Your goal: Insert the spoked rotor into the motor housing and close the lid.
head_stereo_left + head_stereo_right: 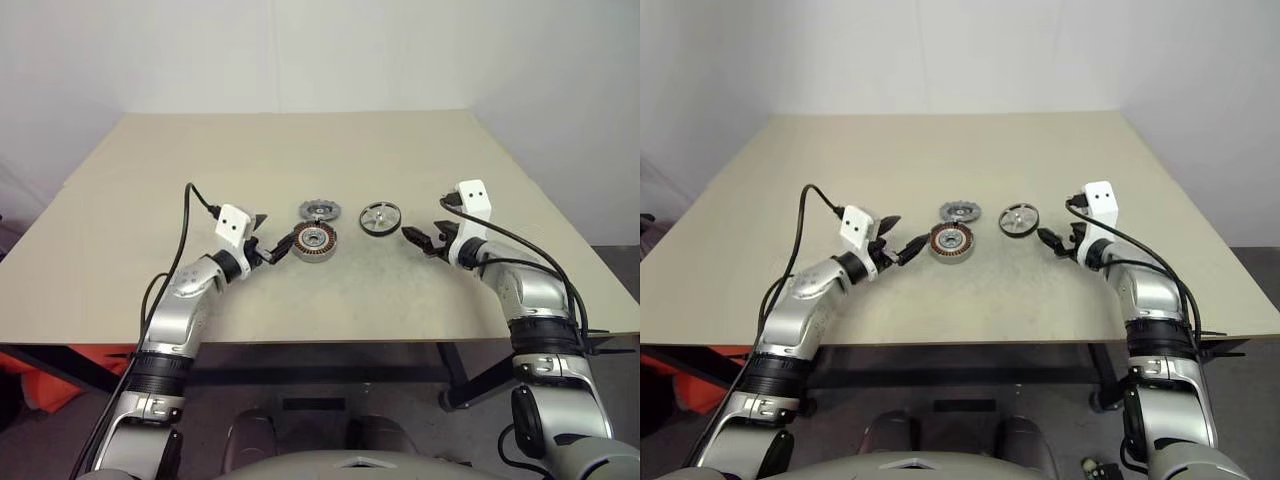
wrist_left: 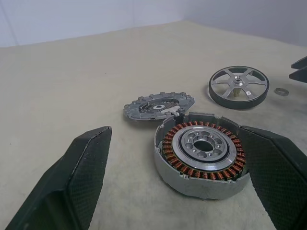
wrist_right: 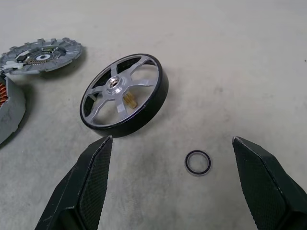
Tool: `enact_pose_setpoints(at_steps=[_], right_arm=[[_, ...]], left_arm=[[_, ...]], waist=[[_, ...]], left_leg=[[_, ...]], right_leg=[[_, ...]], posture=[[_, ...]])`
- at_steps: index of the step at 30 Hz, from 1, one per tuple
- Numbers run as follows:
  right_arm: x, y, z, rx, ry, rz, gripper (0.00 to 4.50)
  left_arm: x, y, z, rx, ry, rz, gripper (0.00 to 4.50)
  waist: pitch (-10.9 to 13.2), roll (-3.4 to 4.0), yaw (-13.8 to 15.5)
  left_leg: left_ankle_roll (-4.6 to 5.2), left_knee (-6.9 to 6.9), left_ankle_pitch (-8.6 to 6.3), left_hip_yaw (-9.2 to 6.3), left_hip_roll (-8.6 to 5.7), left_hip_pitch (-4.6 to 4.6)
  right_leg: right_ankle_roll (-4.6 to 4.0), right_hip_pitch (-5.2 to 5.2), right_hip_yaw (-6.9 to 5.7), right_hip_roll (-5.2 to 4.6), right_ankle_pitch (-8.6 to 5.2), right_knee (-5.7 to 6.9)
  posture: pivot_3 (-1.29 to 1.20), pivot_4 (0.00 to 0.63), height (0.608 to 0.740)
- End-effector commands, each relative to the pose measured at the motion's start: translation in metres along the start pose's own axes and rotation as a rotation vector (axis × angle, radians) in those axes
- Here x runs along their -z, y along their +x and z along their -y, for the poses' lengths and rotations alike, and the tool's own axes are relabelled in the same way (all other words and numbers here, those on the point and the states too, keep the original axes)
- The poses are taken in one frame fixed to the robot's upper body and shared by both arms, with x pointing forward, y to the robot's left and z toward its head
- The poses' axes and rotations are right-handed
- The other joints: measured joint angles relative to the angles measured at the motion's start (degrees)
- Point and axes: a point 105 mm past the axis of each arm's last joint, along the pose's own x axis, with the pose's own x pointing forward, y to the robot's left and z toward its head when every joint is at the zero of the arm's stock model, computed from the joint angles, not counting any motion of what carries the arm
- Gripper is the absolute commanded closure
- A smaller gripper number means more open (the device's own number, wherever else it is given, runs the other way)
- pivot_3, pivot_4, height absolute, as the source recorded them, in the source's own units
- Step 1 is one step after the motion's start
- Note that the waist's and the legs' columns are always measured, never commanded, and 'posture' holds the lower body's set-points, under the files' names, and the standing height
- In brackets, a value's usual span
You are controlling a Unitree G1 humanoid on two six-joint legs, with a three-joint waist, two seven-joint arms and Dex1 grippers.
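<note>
The motor housing [image 1: 314, 241], a ring of copper windings around a silver centre, lies mid-table. My left gripper [image 1: 270, 235] is open, and in the left wrist view the housing [image 2: 201, 151] sits between its spread fingers [image 2: 81, 177]. Just behind the housing lies the lid [image 1: 319, 210], grey with a notched edge. To their right rests the spoked rotor [image 1: 380, 217], dark-rimmed, spokes up. The right gripper [image 1: 415, 238] is open just right of the rotor [image 3: 124, 93], with nothing between its fingers.
A small dark ring [image 3: 198, 162] lies on the table [image 1: 200, 170] between the rotor and my right gripper. The tabletop is beige, and its front edge runs below both arms.
</note>
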Motion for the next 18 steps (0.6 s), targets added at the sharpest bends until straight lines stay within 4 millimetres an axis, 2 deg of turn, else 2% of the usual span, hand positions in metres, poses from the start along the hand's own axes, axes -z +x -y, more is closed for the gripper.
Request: enact_pose_setpoints(at_steps=[1, 6, 15, 18], right_arm=[[-0.034, 0.000, -0.010, -0.031, -0.029, 0.104, 0.00], [-0.035, 0.001, -0.018, -0.061, -0.029, 0.103, 0.00], [-0.030, -0.001, -0.014, -0.044, -0.024, 0.085, 0.00], [-0.033, -0.002, -0.021, -0.076, -0.046, 0.085, 0.00]], left_arm=[[-0.016, 0.002, -0.002, 0.000, 0.041, 0.049, 0.09], [-0.017, 0.002, -0.001, 0.001, 0.044, 0.051, 0.09], [-0.016, 0.002, -0.001, 0.000, 0.051, 0.050, 0.09], [-0.019, 0.001, -0.001, 0.000, 0.039, 0.064, 0.09]], waist=[[0.0, 0.00, 0.0], [0.0, 0.00, 0.0], [0.0, 0.00, 0.0], [0.0, 0.00, 0.0]], left_leg=[[0.00, -0.01, 0.00, 0.00, 0.00, 0.00], [0.00, -0.01, 0.00, 0.00, 0.00, -0.01], [0.00, -0.01, 0.00, 0.00, 0.01, -0.01], [0.00, -0.01, 0.00, 0.00, 0.01, -0.01]], right_leg=[[0.00, 0.00, 0.00, 0.00, 0.00, 0.00], [0.00, -0.01, 0.00, 0.00, 0.00, 0.00], [0.00, -0.01, 0.00, 0.00, 0.00, -0.01], [0.00, -0.01, 0.00, 0.00, 0.00, -0.01]], posture=[[0.00, 0.000, 0.740], [0.00, 0.000, 0.740], [0.00, 0.000, 0.740], [0.00, 0.000, 0.740]])
